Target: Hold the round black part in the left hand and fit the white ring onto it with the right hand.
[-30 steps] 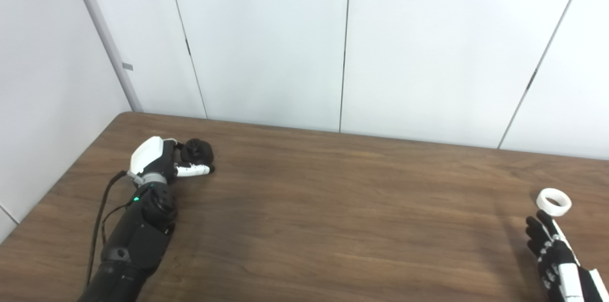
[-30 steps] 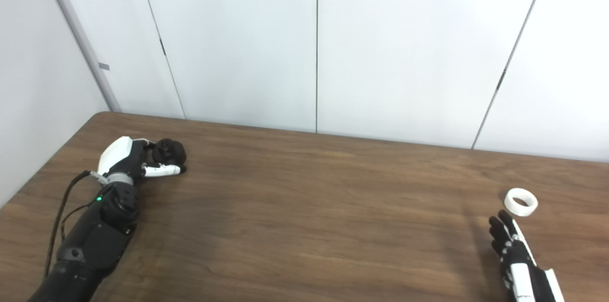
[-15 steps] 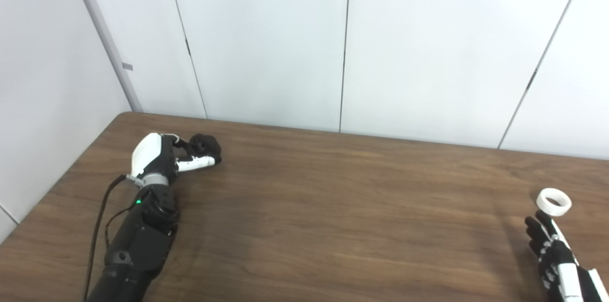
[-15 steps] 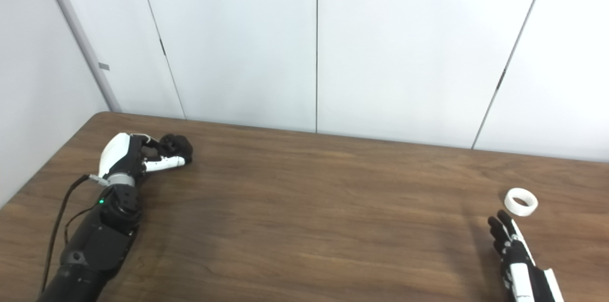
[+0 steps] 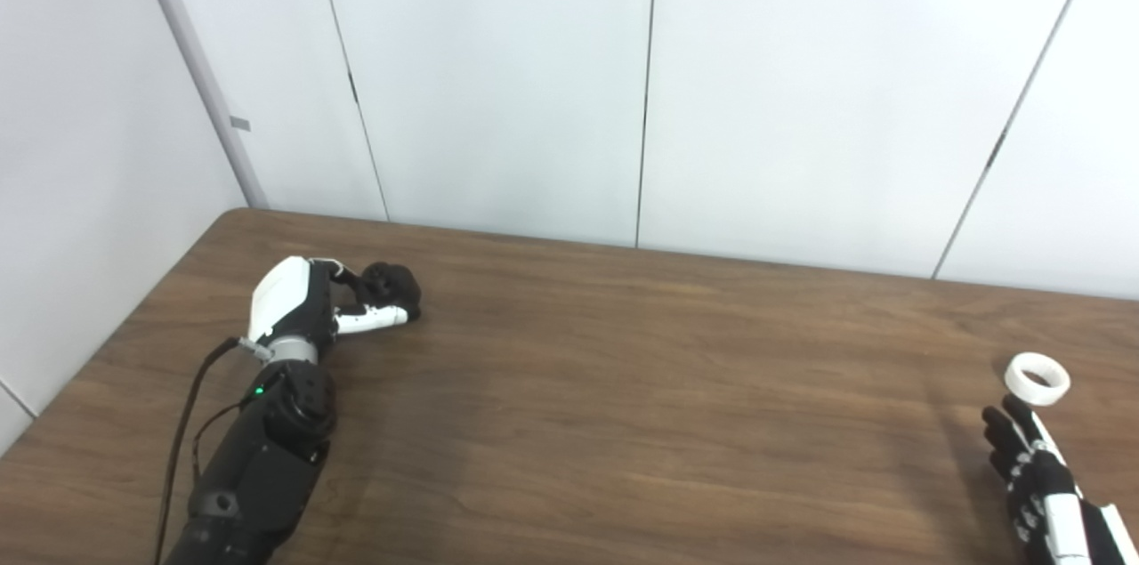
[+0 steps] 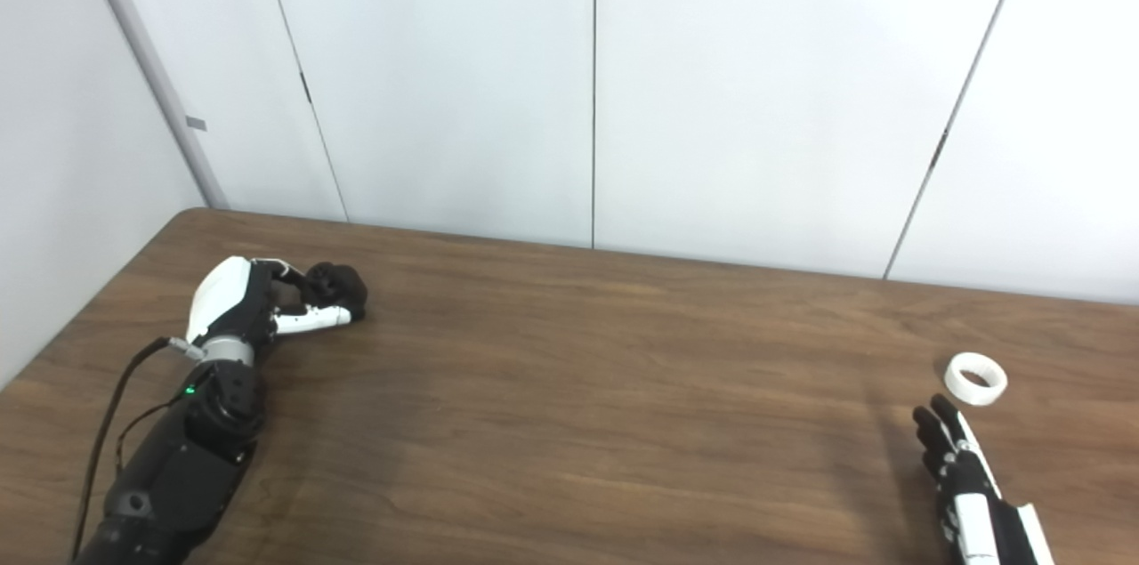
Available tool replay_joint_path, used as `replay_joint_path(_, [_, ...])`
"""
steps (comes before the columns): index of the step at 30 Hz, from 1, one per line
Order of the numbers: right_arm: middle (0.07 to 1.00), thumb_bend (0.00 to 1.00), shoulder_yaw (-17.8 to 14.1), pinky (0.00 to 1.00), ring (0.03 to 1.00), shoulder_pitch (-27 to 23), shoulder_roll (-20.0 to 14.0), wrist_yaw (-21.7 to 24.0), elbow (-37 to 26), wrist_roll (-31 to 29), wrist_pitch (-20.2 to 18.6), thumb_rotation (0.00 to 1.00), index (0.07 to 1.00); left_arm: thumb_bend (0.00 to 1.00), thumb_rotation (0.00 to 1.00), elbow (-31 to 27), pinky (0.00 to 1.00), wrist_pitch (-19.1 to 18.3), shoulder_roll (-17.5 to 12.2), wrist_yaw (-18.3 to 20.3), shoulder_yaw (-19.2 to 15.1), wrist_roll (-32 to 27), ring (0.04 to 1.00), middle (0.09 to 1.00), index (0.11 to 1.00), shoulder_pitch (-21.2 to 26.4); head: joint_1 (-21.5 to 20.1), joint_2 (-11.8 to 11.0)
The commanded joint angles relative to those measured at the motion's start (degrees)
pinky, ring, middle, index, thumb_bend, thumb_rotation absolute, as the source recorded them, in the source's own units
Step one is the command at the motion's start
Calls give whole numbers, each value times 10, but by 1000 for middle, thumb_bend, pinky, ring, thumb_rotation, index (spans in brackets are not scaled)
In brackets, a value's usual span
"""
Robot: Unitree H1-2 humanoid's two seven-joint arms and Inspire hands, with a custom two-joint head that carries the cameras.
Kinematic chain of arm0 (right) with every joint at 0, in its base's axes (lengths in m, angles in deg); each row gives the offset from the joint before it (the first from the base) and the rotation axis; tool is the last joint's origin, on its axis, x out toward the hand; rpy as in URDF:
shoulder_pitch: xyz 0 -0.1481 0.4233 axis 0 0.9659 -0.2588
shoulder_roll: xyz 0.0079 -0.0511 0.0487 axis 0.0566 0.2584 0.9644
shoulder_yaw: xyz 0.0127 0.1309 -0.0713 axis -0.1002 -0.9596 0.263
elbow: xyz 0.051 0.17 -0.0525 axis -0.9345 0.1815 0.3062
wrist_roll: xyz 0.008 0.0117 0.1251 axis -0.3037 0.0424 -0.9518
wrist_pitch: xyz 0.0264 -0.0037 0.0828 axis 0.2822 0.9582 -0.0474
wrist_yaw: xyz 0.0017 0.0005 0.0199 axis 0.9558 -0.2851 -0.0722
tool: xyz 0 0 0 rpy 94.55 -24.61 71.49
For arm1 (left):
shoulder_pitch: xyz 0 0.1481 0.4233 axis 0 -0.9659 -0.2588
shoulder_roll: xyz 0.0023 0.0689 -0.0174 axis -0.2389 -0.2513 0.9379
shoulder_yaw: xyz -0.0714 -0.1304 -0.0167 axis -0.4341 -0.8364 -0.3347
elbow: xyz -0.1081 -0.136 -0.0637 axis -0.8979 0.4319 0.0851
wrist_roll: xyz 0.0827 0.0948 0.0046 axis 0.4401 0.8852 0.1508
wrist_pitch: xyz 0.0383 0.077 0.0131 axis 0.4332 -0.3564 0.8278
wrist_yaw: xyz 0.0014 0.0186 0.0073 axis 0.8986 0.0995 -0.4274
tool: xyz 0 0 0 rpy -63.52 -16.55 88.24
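The round black part (image 5: 391,283) is at the far left of the brown table (image 5: 623,369), wrapped by the fingers and thumb of my left hand (image 5: 311,307), which is shut on it; whether the part rests on the wood or hangs just above it I cannot tell. The white ring (image 5: 1037,378) lies flat near the table's right edge. Just in front of the ring, my right hand (image 5: 1032,467) stands with fingers straight and apart, holding nothing; its fingertips stop a little short of the ring.
White wall panels (image 5: 650,76) rise behind the table's far edge. A black cable (image 5: 182,431) runs along the left forearm. Bare wood spans the wide stretch between the two hands.
My left hand has shifted a little to the right with the black part in its grasp. The right hand and the white ring have stayed in place.
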Motion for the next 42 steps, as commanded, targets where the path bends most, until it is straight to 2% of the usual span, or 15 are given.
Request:
replay_joint_path(1, [941, 624, 5, 976, 962, 12, 10, -6, 6, 0, 6, 995, 962, 519, 42, -40, 919, 9, -12, 0, 0, 9, 888, 759, 486, 13, -1, 1])
replay_joint_path(7, [944, 635, 8, 988, 967, 10, 14, -9, -1, 3, 2, 989, 963, 519, 41, -127, 811, 3, 9, 32, 16, 10, 854, 751, 486, -17, -10, 4])
replay_joint_path(13, [942, 639, 8, 994, 963, 6, 23, -13, -6, 5, 1, 983, 961, 519, 42, -218, 781, -13, 35, 70, 49, 32, 848, 755, 486, -47, -26, 9])
replay_joint_path(18, [946, 639, 13, 999, 967, 2, 32, -18, -17, 18, -6, 996, 966, 518, 41, -272, 773, -9, 52, 91, 80, 60, 846, 751, 486, -70, -45, 14])
replay_joint_path(21, [952, 628, 16, 997, 970, 0, 39, -21, -23, 21, -7, 1000, 969, 518, 40, -289, 771, 6, 59, 99, 95, 66, 842, 755, 486, -80, -58, 17])
replay_joint_path(27, [951, 621, 21, 987, 969, -4, 51, -32, -44, 28, -21, 999, 965, 519, 42, -322, 781, 12, 82, 118, 132, 97, 854, 761, 486, -102, -78, 21])
replay_joint_path(32, [952, 626, 23, 994, 975, -7, 60, -43, -61, 37, -35, 1000, 961, 517, 44, -327, 818, 39, 91, 127, 158, 112, 866, 768, 487, -126, -92, 27])
replay_joint_path(39, [956, 602, 32, 993, 966, -8, 66, -53, -92, 49, -54, 1000, 967, 518, 46, -311, 962, 81, 98, 121, 195, 155, 862, 767, 486, -166, -108, 35])
replay_joint_path(42, [956, 604, 35, 996, 969, -8, 66, -56, -105, 53, -65, 1000, 967, 519, 45, -305, 979, 105, 99, 118, 200, 161, 860, 769, 487, -184, -115, 40])
